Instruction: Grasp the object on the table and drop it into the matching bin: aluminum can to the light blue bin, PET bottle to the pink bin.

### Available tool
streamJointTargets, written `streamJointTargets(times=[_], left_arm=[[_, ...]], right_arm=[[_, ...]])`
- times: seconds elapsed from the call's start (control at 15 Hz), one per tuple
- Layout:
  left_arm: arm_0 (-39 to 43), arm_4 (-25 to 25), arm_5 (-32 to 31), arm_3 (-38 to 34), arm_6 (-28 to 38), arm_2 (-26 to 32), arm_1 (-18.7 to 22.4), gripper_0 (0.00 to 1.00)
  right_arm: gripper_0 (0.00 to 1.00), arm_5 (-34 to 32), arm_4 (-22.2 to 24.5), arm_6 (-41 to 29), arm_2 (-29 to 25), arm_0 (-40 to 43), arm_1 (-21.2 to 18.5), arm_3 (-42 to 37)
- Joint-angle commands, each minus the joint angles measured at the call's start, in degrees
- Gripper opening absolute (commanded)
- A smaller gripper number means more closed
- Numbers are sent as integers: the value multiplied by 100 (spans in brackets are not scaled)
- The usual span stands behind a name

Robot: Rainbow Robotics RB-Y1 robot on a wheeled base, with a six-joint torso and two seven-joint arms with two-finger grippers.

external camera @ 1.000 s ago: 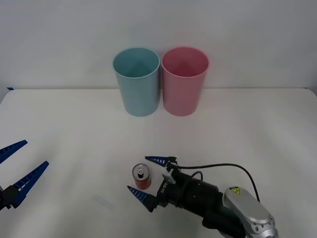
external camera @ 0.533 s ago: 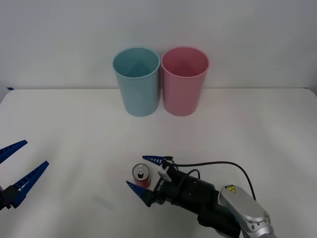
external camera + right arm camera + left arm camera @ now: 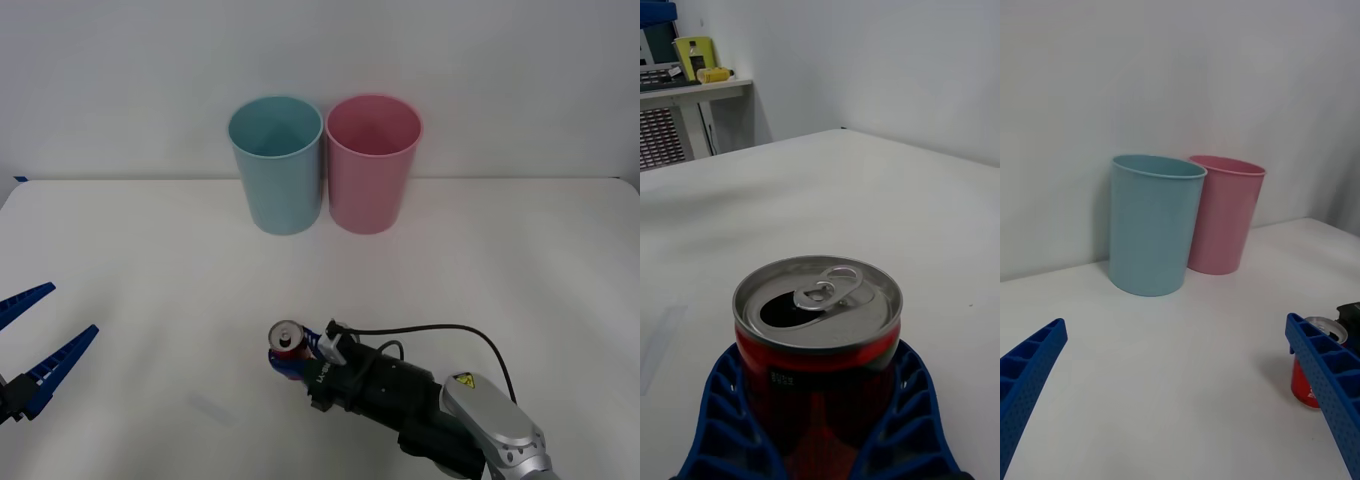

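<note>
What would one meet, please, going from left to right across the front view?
Left tool, open → aluminum can, gripped by the right tool → right arm. Farther back: light blue bin → pink bin.

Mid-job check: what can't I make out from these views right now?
- Lower body of the aluminum can: right wrist view, wrapped by the right end effector fingers.
- Bottoms of the light blue bin and pink bin: their own walls hide them.
- Left end effector: front view, cut by the frame edge.
</note>
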Motion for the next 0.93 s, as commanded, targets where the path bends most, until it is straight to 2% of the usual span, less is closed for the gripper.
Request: streamJointTargets(times=[0.07,0.2,0.4,0.73,0.93], left_arm=[[0,0,0,0,0,0,0,100],[0,0,0,0,0,0,0,100],[0,0,0,0,0,0,0,100],[0,0,0,0,0,0,0,100],[0,0,0,0,0,0,0,100]], right_arm=[[0,-48,3,-62,0,-26,-51,-3],[0,-118,3,-141,-44,-44,-121,-38],[0,-127,12,-625,-44,44,-394,-477],[0,145,47,-1679,-62,510,-1158,-2042],[0,224,222,-2409,-326,738,-1510,-2850]])
